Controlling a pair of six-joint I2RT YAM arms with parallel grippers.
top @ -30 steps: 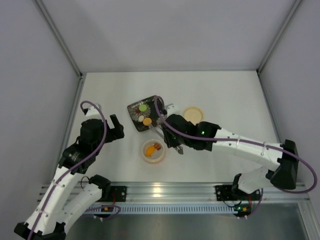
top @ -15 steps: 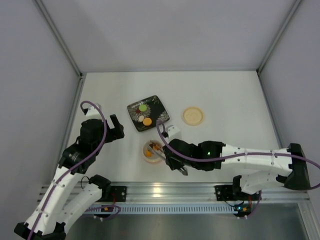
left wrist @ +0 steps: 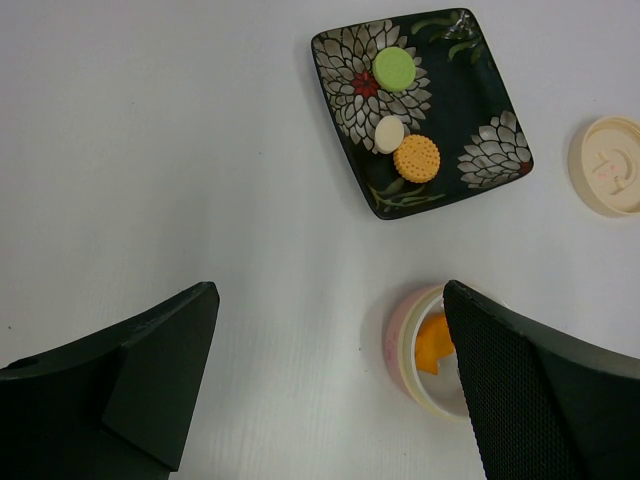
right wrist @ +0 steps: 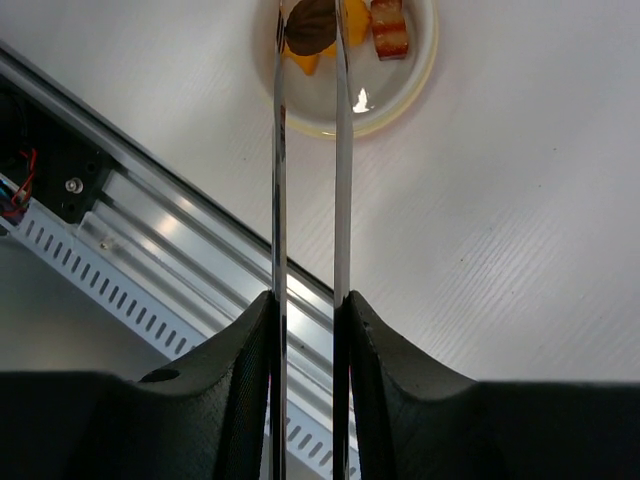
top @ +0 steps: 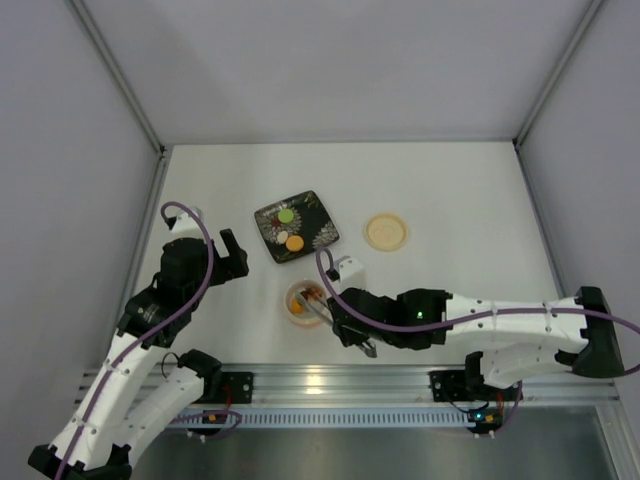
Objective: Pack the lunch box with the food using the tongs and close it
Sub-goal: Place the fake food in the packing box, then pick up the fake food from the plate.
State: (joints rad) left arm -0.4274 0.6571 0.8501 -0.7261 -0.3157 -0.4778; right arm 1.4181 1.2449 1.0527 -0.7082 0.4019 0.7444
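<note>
The pink-rimmed lunch box [top: 292, 310] sits near the table's front edge and holds orange and red-brown food [right wrist: 388, 28]. My right gripper [right wrist: 308, 300] is shut on the silvery tongs [right wrist: 342, 180]. The tong tips pinch a dark red-brown piece [right wrist: 312, 25] just over the lunch box rim [right wrist: 415, 85]. Green [left wrist: 394, 68], white [left wrist: 389, 133] and orange [left wrist: 416, 157] pieces lie on the black floral plate [left wrist: 470, 90]. The cream lid [top: 385, 231] rests to the plate's right. My left gripper [left wrist: 330, 290] hangs open and empty, left of the lunch box [left wrist: 400, 345].
An aluminium rail [top: 330, 382] runs along the table's near edge, close below the lunch box. Grey walls enclose the white table on three sides. The right arm [top: 480, 320] stretches low across the front right.
The right arm has swung from the plate down to the lunch box, carrying the dark piece in the tongs. The left arm has stayed put.
</note>
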